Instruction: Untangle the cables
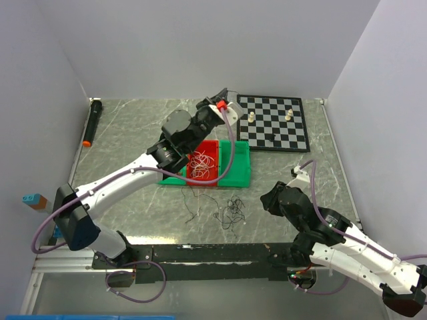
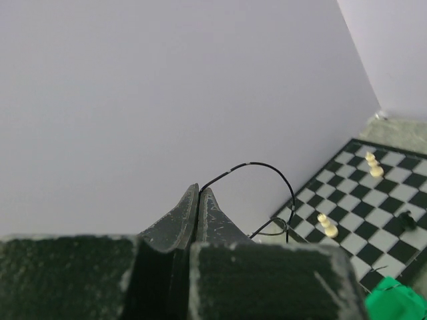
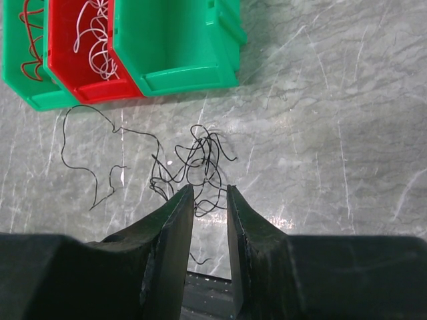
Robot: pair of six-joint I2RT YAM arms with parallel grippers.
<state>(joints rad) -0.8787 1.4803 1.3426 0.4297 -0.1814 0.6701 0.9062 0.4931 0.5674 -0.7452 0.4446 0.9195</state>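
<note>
My left gripper (image 1: pixel 223 100) is raised above the bins near the chessboard, shut on one thin black cable (image 2: pixel 267 167) that arcs out from its tips (image 2: pixel 199 190) and hangs down. A tangle of black cables (image 1: pixel 230 212) (image 3: pixel 197 167) lies on the table in front of the bins, with a loose black strand (image 3: pixel 100 167) to its left. My right gripper (image 1: pixel 270 200) (image 3: pixel 209 190) hovers just right of that tangle, jaws partly open and nothing between them. White cables lie in the red bin (image 1: pixel 202 162) (image 3: pixel 90 40), and red-brown ones in the green bin (image 3: pixel 27 33) on its left.
Right of the red bin is a green bin (image 1: pixel 237 160) (image 3: pixel 177 40) with nothing visible in it. A chessboard (image 1: pixel 273 122) with a few pieces lies at the back right. A black marker (image 1: pixel 92 122) rests along the left wall. A small blue block (image 1: pixel 30 199) sits off the left edge.
</note>
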